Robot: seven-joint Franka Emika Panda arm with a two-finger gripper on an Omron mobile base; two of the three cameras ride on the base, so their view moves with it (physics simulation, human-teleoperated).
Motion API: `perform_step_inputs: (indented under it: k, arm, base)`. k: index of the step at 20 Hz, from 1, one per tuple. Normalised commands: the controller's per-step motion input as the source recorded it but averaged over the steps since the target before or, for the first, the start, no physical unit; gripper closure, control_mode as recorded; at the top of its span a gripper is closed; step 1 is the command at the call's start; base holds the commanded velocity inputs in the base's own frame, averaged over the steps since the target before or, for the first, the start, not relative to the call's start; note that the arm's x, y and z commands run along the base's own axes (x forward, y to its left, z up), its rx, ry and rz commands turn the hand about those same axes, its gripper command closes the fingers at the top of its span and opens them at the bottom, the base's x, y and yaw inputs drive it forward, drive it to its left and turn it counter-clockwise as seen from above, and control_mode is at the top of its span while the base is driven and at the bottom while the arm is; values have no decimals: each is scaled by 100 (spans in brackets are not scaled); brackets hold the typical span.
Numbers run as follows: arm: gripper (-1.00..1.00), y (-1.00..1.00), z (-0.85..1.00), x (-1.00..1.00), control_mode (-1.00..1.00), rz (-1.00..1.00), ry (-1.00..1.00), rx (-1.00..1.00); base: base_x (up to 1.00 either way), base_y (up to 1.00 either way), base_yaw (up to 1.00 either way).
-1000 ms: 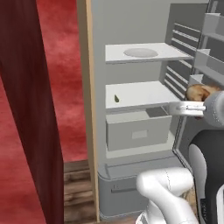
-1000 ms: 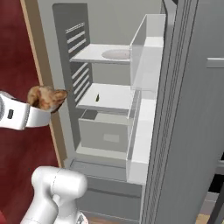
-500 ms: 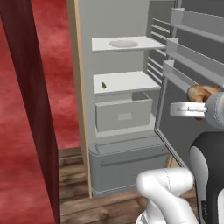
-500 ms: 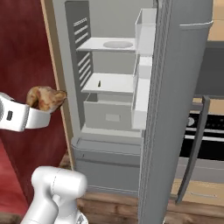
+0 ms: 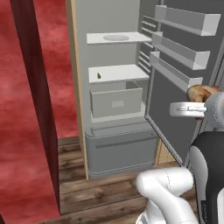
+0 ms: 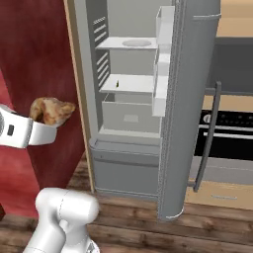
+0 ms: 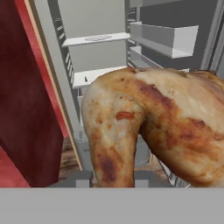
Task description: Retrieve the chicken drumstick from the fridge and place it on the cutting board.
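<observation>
Left base view, from its left side: a dark red post (image 5: 33, 87) stands before a mottled red wall (image 5: 57, 78), then the fridge (image 5: 116, 105) stands open, with a white plate (image 5: 116, 38) on its top shelf, a tiny dark item (image 5: 99, 75) on the shelf below, a grey drawer (image 5: 116, 101) pulled partway out under that, and a closed lower compartment (image 5: 120, 151) at the bottom above the wooden floor (image 5: 100, 188). Its door (image 5: 183, 74), lined with racks, swings out to the right and stands between the open shelves and the gripper (image 5: 199, 98). That gripper, at the right edge, is closed on the chicken drumstick (image 5: 202, 92), held in the air outside the fridge, just in front of the door's inner face. Right base view shows the gripper (image 6: 49, 123) at the left with the drumstick (image 6: 51, 110) clamped above its white wrist, the red wall behind it, the fridge in the middle, and a black oven (image 6: 230, 133) to the right beyond the door. Hand view has the glossy brown drumstick (image 7: 157, 135) pressed close, covering much of the lower part of the fridge behind it.
</observation>
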Motion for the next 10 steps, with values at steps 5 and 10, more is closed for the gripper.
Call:
perform_step_inputs:
  k: [5,10]
  arm:
    - [100,0,0,0,100,0,0,0]
    - [100,0,0,0,100,0,0,0]
  base:
    - [-68,8,0]
    - [-44,5,-5]
